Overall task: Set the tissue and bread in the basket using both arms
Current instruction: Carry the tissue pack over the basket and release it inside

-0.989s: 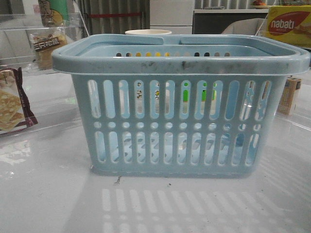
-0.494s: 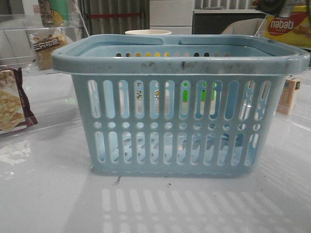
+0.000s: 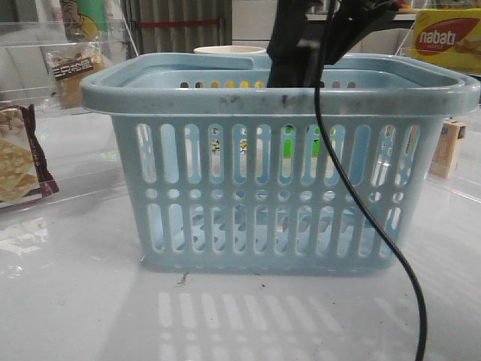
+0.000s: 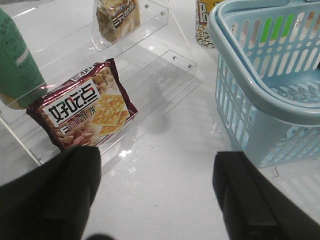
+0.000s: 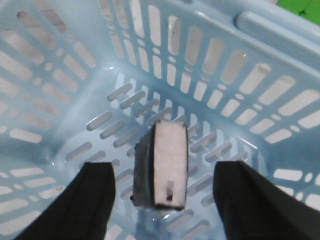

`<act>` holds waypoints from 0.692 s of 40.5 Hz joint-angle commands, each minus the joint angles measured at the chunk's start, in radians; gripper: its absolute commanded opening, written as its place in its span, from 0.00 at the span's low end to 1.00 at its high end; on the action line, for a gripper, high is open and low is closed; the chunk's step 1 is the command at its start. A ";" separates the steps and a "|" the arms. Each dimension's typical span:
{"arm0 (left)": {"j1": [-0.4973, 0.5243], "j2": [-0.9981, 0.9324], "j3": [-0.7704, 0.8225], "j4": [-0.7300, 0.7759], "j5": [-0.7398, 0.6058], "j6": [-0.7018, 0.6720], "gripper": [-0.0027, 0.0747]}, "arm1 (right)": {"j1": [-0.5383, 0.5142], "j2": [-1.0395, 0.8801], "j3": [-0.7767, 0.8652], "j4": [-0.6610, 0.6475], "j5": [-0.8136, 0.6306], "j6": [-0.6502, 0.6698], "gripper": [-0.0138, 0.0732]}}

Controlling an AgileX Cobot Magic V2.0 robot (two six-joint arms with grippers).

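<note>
The light-blue basket (image 3: pixel 278 98) stands mid-table; it also shows in the left wrist view (image 4: pixel 260 100). My right arm (image 3: pixel 294 53) reaches down into it from above, its cable hanging over the front wall. In the right wrist view my right gripper (image 5: pixel 165 175) is open, and the black-and-white tissue pack (image 5: pixel 169 165) lies free between the fingers, down by the basket floor (image 5: pixel 105 120). The bread packet (image 3: pixel 71 71) stands on the clear shelf at the far left, and shows in the left wrist view (image 4: pixel 117 17). My left gripper (image 4: pixel 156 165) is open and empty above the table, left of the basket.
A maroon-edged cracker packet (image 4: pixel 82 110) leans on the clear acrylic shelf (image 4: pixel 165 75) beside a green bottle (image 4: pixel 17 65). A cup (image 3: pixel 229 50) stands behind the basket. A yellow box (image 3: pixel 447 37) and a small carton (image 3: pixel 449 150) are at the right.
My right arm has come in from the upper right and now reaches down over the basket, with its cable hanging in front. The basket and the packets have not moved.
</note>
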 commanded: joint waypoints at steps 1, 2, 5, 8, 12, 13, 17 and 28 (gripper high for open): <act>-0.010 0.008 -0.028 -0.006 -0.078 0.002 0.72 | 0.003 -0.087 -0.025 -0.014 -0.078 -0.021 0.82; -0.010 0.008 -0.028 -0.006 -0.078 0.002 0.72 | 0.006 -0.100 -0.021 -0.017 -0.081 -0.024 0.81; -0.010 0.008 -0.028 -0.006 -0.078 0.002 0.72 | 0.028 -0.167 0.016 -0.029 -0.105 -0.051 0.79; -0.010 0.008 -0.028 -0.006 -0.078 0.002 0.72 | 0.047 -0.237 0.068 -0.032 -0.128 -0.069 0.77; -0.010 0.008 -0.028 -0.006 -0.078 0.002 0.72 | 0.054 -0.342 0.156 -0.036 -0.161 -0.073 0.76; -0.010 0.008 -0.028 -0.006 -0.078 0.002 0.72 | 0.054 -0.372 0.183 -0.040 -0.168 -0.073 0.76; -0.010 0.008 -0.028 -0.006 -0.078 0.002 0.72 | 0.054 -0.480 0.276 -0.074 -0.181 -0.073 0.76; -0.010 0.008 -0.028 -0.006 -0.082 0.002 0.72 | 0.054 -0.751 0.509 -0.094 -0.186 -0.073 0.76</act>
